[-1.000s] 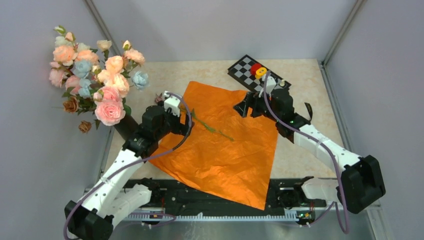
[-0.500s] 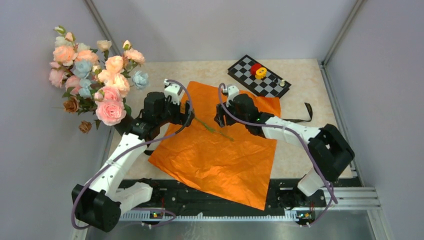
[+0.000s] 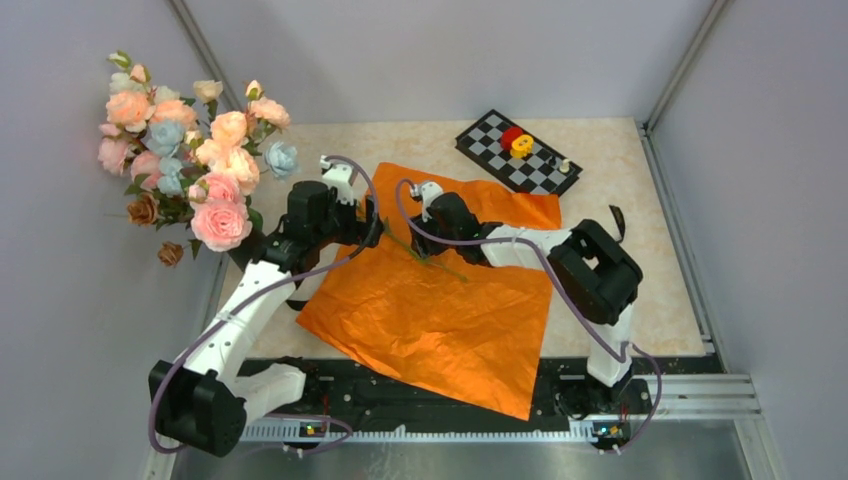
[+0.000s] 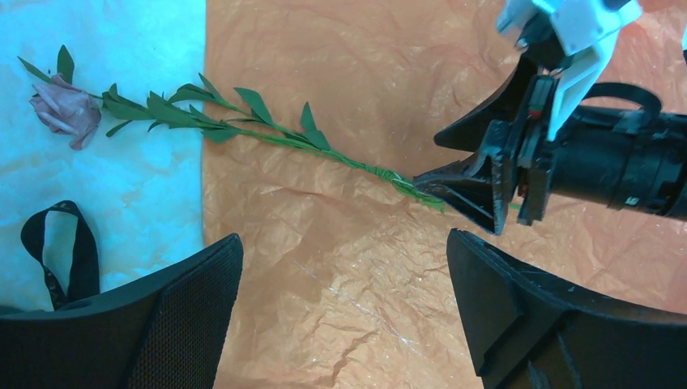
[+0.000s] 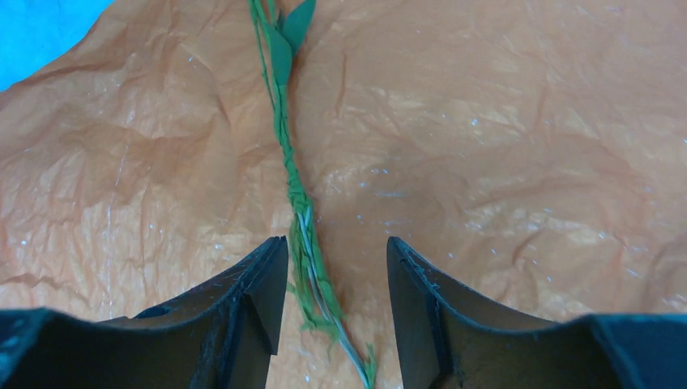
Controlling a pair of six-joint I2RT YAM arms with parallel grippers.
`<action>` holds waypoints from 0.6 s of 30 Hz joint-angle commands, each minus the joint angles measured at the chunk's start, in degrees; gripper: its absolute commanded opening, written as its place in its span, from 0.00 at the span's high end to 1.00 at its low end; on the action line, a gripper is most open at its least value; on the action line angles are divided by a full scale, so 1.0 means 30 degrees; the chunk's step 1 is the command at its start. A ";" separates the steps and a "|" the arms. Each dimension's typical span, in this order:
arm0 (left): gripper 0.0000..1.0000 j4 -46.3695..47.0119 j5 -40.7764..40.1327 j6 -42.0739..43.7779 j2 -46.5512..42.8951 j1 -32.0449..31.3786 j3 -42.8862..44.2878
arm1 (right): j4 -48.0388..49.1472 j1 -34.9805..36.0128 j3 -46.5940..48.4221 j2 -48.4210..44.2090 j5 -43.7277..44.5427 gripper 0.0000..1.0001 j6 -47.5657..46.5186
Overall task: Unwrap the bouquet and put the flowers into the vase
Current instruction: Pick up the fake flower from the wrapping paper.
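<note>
The orange wrapping paper [image 3: 440,320] lies spread flat on the table. One flower lies across it, a mauve bloom [image 4: 65,109] on a thin green leafy stem [image 4: 267,134], with the bloom off the paper's edge. My right gripper [image 5: 336,259] is down at the stem's lower end [image 5: 304,235], fingers on either side with a gap still showing. Close beside it my left gripper [image 4: 340,243] hovers wide open over the stem, holding nothing. The black vase [image 3: 245,250] stands at the left, partly hidden behind my left arm, holding a big bunch of pastel flowers [image 3: 190,150].
A checkerboard with red and yellow pieces [image 3: 518,150] sits at the back right. One black ribbon [image 3: 612,225] lies right of the paper, and a ribbon loop [image 4: 57,243] lies by my left gripper. Enclosure walls stand close on the left, back and right.
My right arm swung left across the paper to the stem, and its jaws have narrowed around it. The left gripper edged slightly back and stayed wide open.
</note>
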 commanded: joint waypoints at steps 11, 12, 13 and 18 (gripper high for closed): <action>0.01 0.0971 -0.0184 -0.0631 0.0274 0.0098 0.0130 | 0.0847 0.1300 0.3048 0.2752 0.1308 0.53 -0.1950; 0.01 0.0945 -0.0118 -0.0638 0.0320 0.0110 0.0149 | 0.0877 0.1356 0.3121 0.2878 0.1557 0.54 -0.2055; 0.01 0.0894 -0.0109 -0.0632 0.0366 0.0104 0.0184 | 0.0921 0.1363 0.3141 0.2934 0.1645 0.54 -0.2119; 0.01 0.0779 0.0079 -0.0631 0.0429 0.0112 0.0292 | 0.1237 0.1446 0.2989 0.3242 0.1991 0.56 -0.2245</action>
